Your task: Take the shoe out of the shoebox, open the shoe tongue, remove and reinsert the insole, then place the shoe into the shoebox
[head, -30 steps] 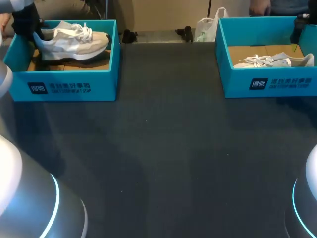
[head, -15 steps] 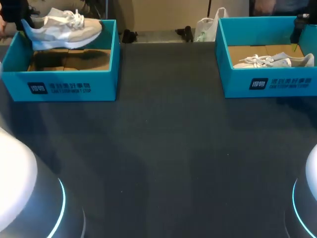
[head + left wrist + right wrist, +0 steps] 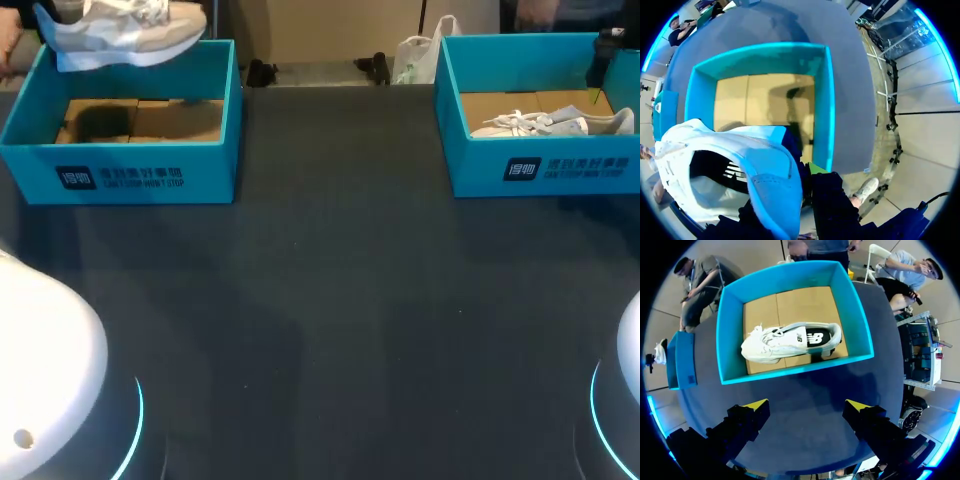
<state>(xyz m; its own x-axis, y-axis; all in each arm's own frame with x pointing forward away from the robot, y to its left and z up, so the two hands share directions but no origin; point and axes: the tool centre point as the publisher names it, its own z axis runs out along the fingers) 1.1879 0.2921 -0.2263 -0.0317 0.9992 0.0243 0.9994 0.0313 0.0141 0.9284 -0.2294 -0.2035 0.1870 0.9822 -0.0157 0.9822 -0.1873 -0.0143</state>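
Dark tabletop bearing two teal shoeboxes, one at each far corner. At the left arm's side, the shoe is held in the air, level, above the far wall of the left box, and only its shadow is left on the bare cardboard floor. In the left wrist view the heel collar is seen pressed against the left gripper. One yellow tip shows outside the heel and the other is hidden by the shoe, so the jaws are judged to be clenched on the heel, since the shoe hangs free of any support. At the right arm's side, a second shoe stands on its sole in the right box, untouched. The right gripper hangs above the near wall of that box, well clear of it, with its jaws spread wide and nothing between them. The step in hand is judged to be the first one, lifting the shoe out of its box, and it is nearly complete. The next move would call for the shoe to be carried over the near wall and set sole-down on open table, where the tongue can be reached. A hold at the heel alone may let the toe sag or swing. Compared with a second ago, the shoe is raised from within the box walls to clear above the rim and shifted towards the far edge. The right box, its shoe and the right gripper are unchanged.
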